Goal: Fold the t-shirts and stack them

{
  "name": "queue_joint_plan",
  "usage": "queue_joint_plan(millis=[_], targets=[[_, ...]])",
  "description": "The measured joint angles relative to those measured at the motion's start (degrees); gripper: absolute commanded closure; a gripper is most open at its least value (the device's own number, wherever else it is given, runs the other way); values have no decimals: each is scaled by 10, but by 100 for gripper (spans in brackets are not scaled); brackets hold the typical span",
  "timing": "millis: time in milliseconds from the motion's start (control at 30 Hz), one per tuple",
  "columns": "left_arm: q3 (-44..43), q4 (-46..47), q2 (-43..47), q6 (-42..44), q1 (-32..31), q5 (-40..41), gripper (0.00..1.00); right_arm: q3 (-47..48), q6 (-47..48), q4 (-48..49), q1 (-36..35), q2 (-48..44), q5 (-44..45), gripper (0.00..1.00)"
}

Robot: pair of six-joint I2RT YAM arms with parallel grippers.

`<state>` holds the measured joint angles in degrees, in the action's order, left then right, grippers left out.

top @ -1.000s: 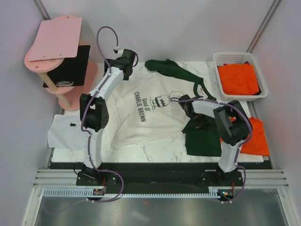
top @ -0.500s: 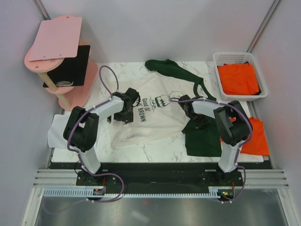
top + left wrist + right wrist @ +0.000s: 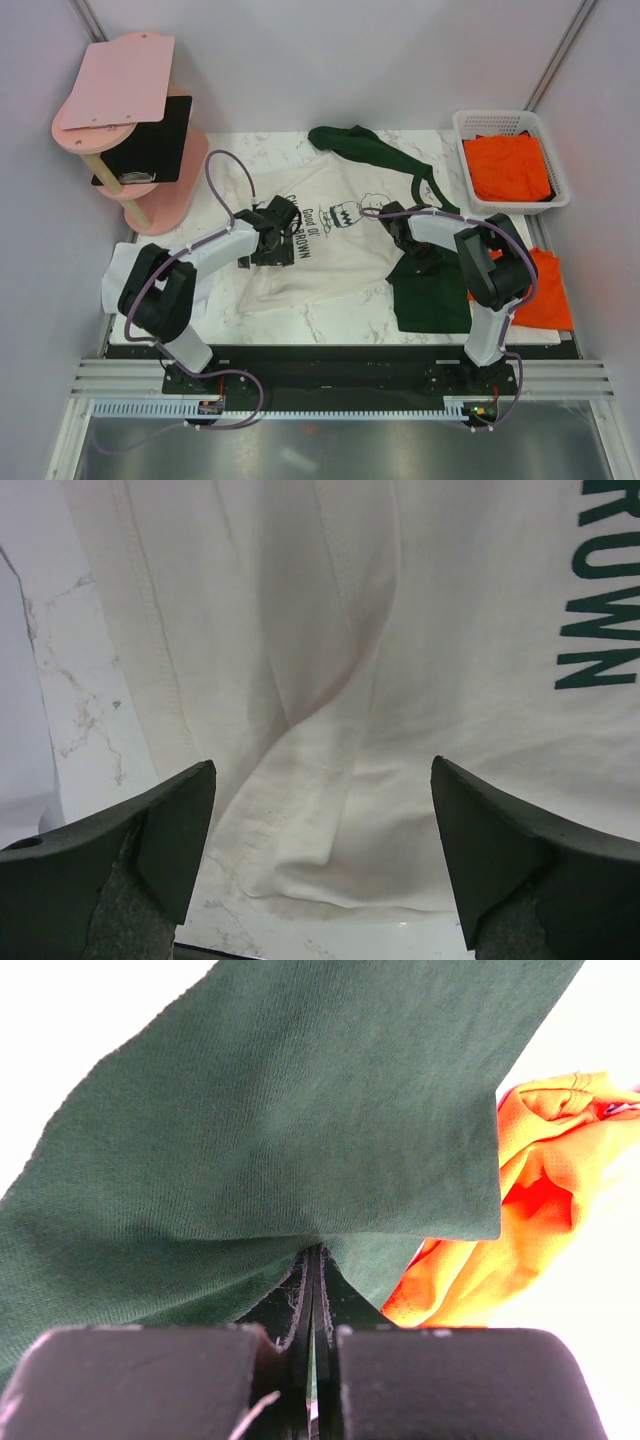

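Over the white marble worktop (image 3: 330, 315), top view: grey walls (image 3: 350, 60) on three sides, metal rail w/ arm bases at near edge. Cream t-shirt (image 3: 340, 245) lies spread mid-worktop, print up, one green sleeve (image 3: 432, 295) bunched toward near right. Left pincer (image 3: 268, 250) sits low over the shirt's left part. Right pincer (image 3: 427, 262) is on the green sleeve. White basket (image 3: 505, 118) at far right corner holds folded orange t-shirts (image 3: 510, 165); another orange t-shirt (image 3: 548, 290) lies at right edge. Pink stand (image 3: 120, 90) far left, white sheets (image 3: 130, 275) at left edge.

Left wrist: left pincer (image 3: 320, 850) spread wide, nothing between fingers (image 3: 170, 820). Cream t-shirt (image 3: 400, 680) is creased below, green lettering (image 3: 600, 610) at right, bare marble (image 3: 80, 680) at left.

Right wrist: right pincer (image 3: 312, 1260) closed tight, pinching green sleeve (image 3: 280, 1110); orange t-shirt (image 3: 500, 1220) just behind, to the right.
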<state>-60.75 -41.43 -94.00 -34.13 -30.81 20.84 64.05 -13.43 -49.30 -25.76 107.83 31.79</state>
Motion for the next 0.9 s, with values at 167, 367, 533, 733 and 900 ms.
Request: queue_joint_plan(millis=[167,367,533,733,900], targets=[[2,15,4,-4,-16,-4,11,0,0,0,0,0,0,100],[1,26,-20,-6,-16,1,18,0,2,0,0,0,0,100],[-21,28,-50,-6,-16,5,39,0,2,0,-1,0,0,100],[-44,40,-76,-6,-15,18,72,0,2,0,-4,0,0,100],[-47,43,-94,-6,-11,27,98,-1,3,0,-4,0,0,100]])
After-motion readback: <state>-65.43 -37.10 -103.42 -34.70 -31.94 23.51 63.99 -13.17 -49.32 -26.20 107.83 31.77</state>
